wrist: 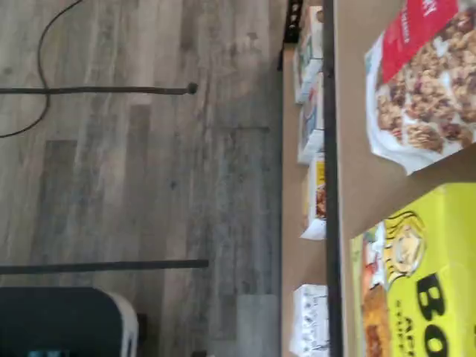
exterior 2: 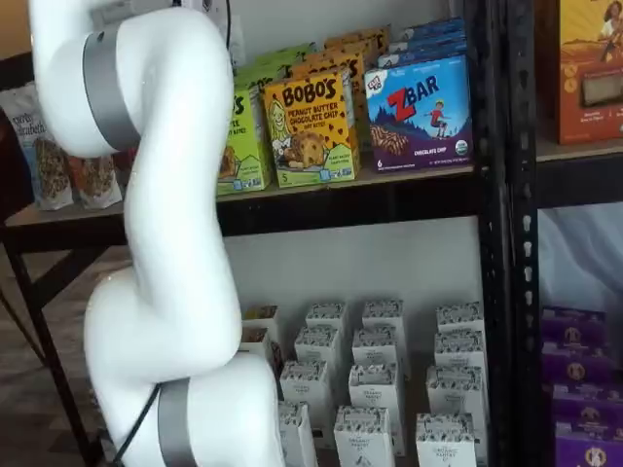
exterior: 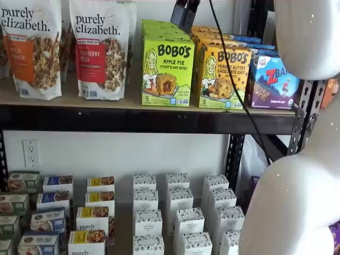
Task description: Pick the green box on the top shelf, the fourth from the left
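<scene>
The green box point(exterior: 167, 71) stands upright at the front of the top shelf point(exterior: 133, 119), printed "BOBO'S APPLE PIE". More lime-green cartons line up behind it. My gripper point(exterior: 185, 15) hangs from the upper edge in a shelf view, above and slightly behind the box's top and apart from it. Its dark fingers hold nothing, and a cable runs down beside them. In a shelf view the arm covers part of the green box point(exterior 2: 243, 146). The wrist view shows the box's face point(wrist: 416, 282) beside the shelf's black rail point(wrist: 331, 186).
An orange-yellow Bobo's box point(exterior: 223, 74) stands close to the green one on its right, then a blue Zbar box point(exterior: 273, 82). Granola bags point(exterior: 101, 48) stand to its left. Small white cartons point(exterior: 180, 218) fill the lower shelf. The white arm point(exterior 2: 156, 243) blocks much of one view.
</scene>
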